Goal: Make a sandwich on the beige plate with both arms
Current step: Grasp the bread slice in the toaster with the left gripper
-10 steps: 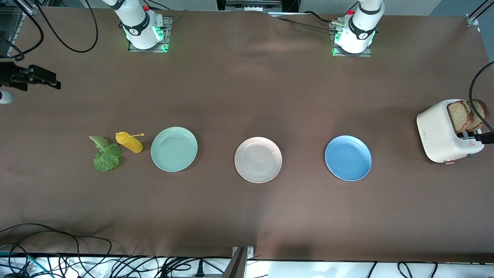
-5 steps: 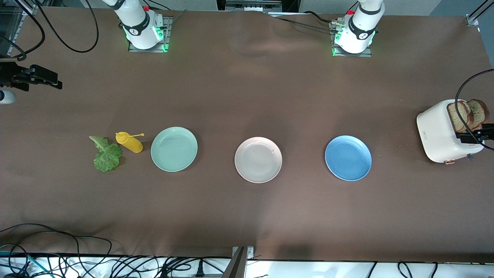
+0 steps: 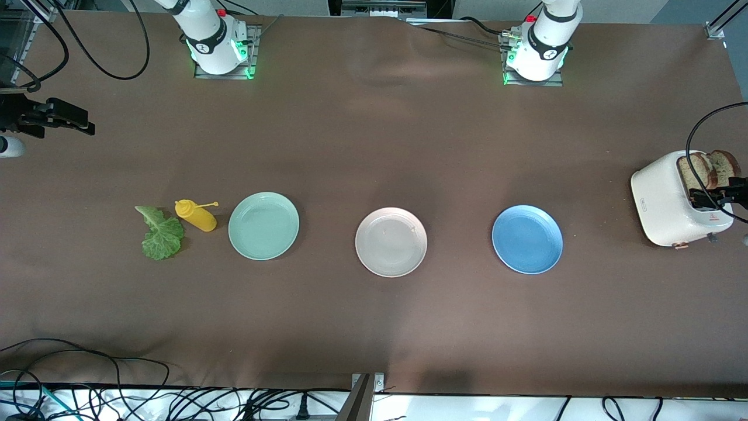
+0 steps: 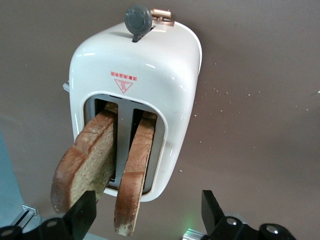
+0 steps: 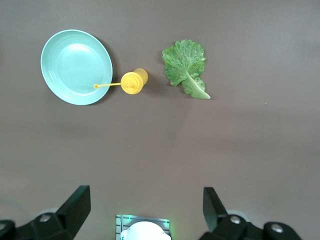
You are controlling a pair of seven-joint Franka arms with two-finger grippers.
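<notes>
tabletop (image 3: 374,146): brown, holding three plates in a row, a toaster and the fixings.
toaster (image 3: 666,199): white, standing upright at the left arm's end of the tabletop, with two bread slices (image 4: 102,165) poking out of its slots.
beige plate (image 3: 391,241): middle of the row, bare, between the mint-green plate (image 3: 263,225) and the blue plate (image 3: 527,238). Nothing on it yet, so the sandwich hasn't started.
left tool (image 4: 145,217): the big change. A second ago it sat higher by the toaster's mouth; now it's down at the slices, fingers apart on either side of them but starting to narrow. Not clamped on anything that I can see. My guess is a bread grab is next.
right tool (image 5: 145,207): fingers wide apart, hanging over bare tabletop at the right arm's end, same spot as before, so that arm's just waiting.
lettuce leaf (image 3: 160,234): flat on the tabletop at the right arm's end, hasn't moved.
mustard bottle (image 3: 196,215): yellow, standing upright between the leaf and the mint-green plate, untouched.
</notes>
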